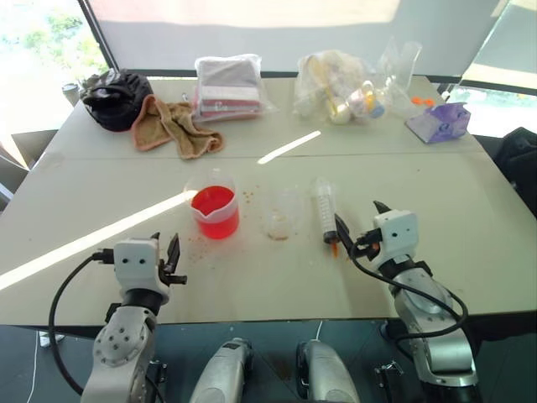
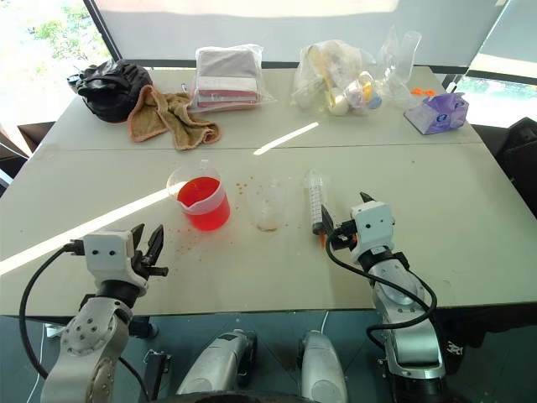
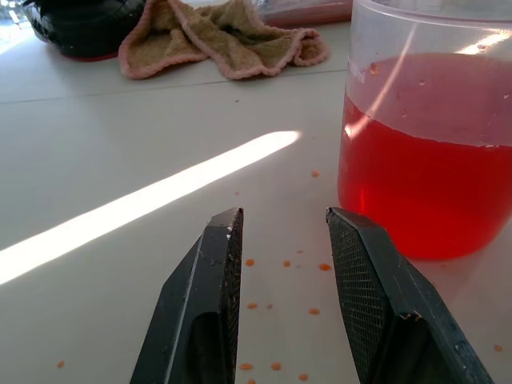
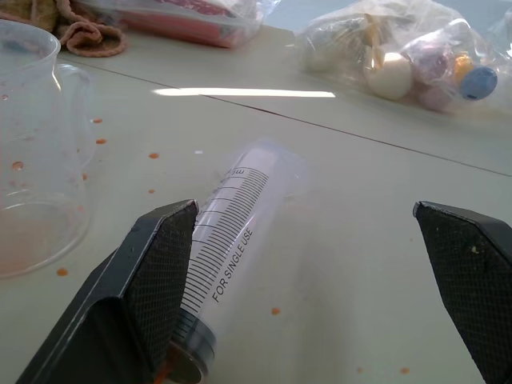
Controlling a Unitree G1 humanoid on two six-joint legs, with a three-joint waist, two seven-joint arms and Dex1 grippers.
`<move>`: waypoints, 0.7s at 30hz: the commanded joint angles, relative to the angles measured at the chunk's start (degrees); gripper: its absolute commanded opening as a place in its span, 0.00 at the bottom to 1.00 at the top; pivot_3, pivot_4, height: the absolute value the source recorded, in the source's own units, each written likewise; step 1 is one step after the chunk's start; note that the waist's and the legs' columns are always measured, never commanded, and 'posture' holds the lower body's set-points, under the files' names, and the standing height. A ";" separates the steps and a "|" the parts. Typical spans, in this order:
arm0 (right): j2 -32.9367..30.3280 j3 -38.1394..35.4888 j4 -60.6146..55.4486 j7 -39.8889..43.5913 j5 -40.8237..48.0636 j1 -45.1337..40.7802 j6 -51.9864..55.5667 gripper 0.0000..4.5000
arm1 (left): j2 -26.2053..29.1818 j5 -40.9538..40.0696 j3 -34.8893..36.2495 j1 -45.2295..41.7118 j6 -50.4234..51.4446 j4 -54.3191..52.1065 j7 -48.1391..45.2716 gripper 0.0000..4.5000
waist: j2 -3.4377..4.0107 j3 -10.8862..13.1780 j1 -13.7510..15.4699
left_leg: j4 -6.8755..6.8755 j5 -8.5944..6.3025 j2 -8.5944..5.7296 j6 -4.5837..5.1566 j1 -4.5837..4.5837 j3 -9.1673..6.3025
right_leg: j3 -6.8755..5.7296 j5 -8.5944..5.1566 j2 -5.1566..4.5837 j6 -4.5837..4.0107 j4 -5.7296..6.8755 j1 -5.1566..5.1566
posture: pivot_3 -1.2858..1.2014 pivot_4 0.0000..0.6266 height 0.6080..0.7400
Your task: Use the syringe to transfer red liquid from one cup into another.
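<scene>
- Red liquid [image 1: 215,206] half filled the wide spouted beaker [image 1: 213,211], which stood left of centre on the pale table [image 1: 470,210]. The left gripper [image 1: 170,254] hovered low just short of it, its black fingers [image 3: 210,312] partly apart and holding nothing.
- Judged risk on this side: the beaker was light plastic and well filled, so a forward nudge from that gripper could have tipped or slopped it. Red droplets [image 3: 284,262] already dotted the table around it.
- Cloudy and nearly empty, the smaller plain cup [image 1: 280,214] stood just right of the beaker, a faint orange film at its bottom. It looked light enough to be knocked over by a passing arm.
- Clear plastic, the syringe [image 1: 324,210] lay flat on the table right of the small cup, orange tip pointing toward the robot.
- The right gripper [image 1: 358,220] sat level at the tip end, jaws spread wide. Its left finger [image 4: 152,296] hovered above the table beside the tip, the other well apart; nothing was clamped.
- Judged risk here: the round barrel could have rolled away as the jaws closed, and a grip so near the tip could have let it pivot or slip. Squeezing the plunger would have dribbled any leftover liquid.
- Readable writing: "FOR SINGLE USE" ran along the syringe barrel beside its printed scale marks. Nothing else on the table was legible.
</scene>
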 commanded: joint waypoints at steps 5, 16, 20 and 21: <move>-0.48 -0.63 -3.23 0.13 0.65 0.03 0.07 0.99 | 0.13 -1.20 1.34 0.70 0.21 -3.82 -0.07 0.38 | 0.00 0.00 0.00 | 0.00 0.00 0.01 0.00 0.00 0.00 | 0.03 -0.01 0.00 0.00 -0.01 0.00 | 0.52 0.24 0.97; -0.74 -0.82 -2.88 0.52 0.85 -0.17 -0.03 0.99 | 0.08 -1.32 0.77 0.15 1.97 -5.36 0.45 0.38 | 0.00 0.00 0.00 | 0.00 0.00 0.01 0.00 -0.01 0.00 | 0.05 -0.01 0.00 0.00 -0.02 0.00 | 0.52 0.24 0.97; -1.52 -0.35 -2.96 1.30 0.55 -0.23 -0.80 0.99 | -0.11 -1.21 0.31 -0.77 2.77 -5.22 0.80 0.38 | 0.00 0.00 0.02 | 0.00 0.00 0.01 0.00 -0.01 0.00 | 0.05 -0.01 0.00 0.00 -0.02 0.01 | 0.52 0.24 0.97; -1.63 -0.22 -3.08 1.38 0.56 -0.26 -0.79 0.99 | -0.15 -1.12 0.14 -1.04 2.93 -5.16 0.90 0.38 | 0.00 0.00 0.01 | 0.00 0.00 0.01 0.00 -0.01 0.00 | 0.05 -0.01 0.00 0.00 -0.02 0.01 | 0.52 0.24 0.97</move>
